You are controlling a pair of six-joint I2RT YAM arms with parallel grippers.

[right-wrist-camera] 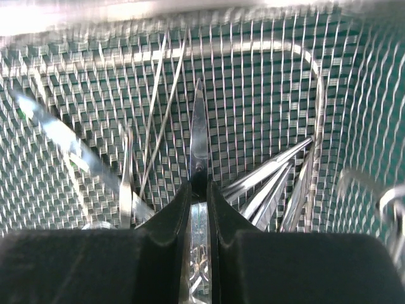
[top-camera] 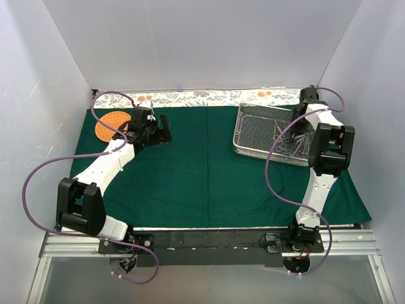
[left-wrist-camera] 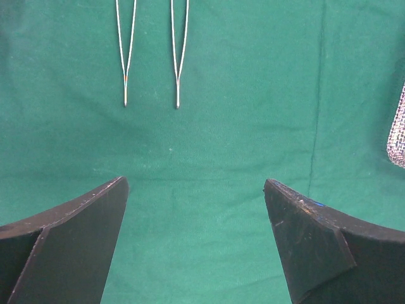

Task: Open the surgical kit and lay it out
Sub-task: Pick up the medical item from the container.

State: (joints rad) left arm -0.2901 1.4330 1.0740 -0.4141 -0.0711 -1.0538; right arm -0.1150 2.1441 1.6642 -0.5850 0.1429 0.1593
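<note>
My right gripper (right-wrist-camera: 199, 187) pinches slim scissors (right-wrist-camera: 199, 126) at the pivot, down in the mesh tray (right-wrist-camera: 285, 69): light, stiff, slippery steel, I judge; my left gripper (left-wrist-camera: 195, 182) gapes, tweezers (left-wrist-camera: 125, 88) just ahead.

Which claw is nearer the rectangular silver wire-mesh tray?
Right. The right claw sits inside the tray, pinching steel scissors; left claw hovers over dark green cloth, well away.
</note>
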